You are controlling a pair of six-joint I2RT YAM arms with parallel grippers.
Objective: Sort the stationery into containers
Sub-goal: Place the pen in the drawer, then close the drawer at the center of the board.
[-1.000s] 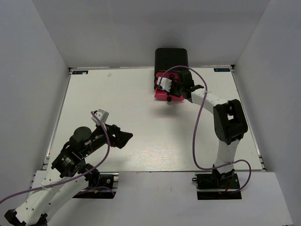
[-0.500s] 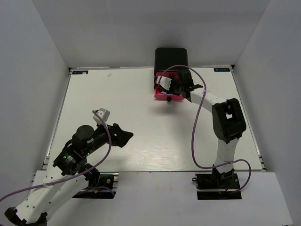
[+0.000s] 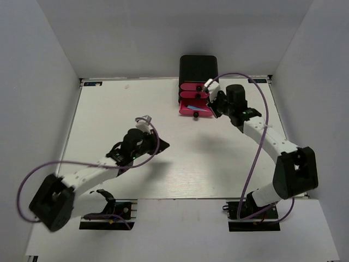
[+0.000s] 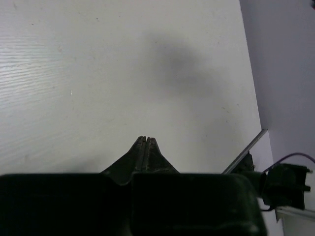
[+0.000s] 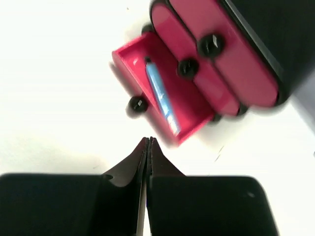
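Marker, light blue, lies lengthwise in the lowest drawer, which stands pulled out of the cabinet at the far edge of the desk. The two drawers above it are shut. We see no other stationery loose on the desk, and whatever the shut drawers hold is hidden.

Our right hand hovers just in front of the open drawer, near its knob, fingers pressed together and holding nothing. Our left hand is likewise closed and empty, over bare desk well apart from the cabinet.

We judge the sorting near its end, with this drawer left to close. That calls for the left hand to meet the drawer front squarely by the knob and push straight toward the cabinet, so the drawer neither skews nor shoves the cabinet back.
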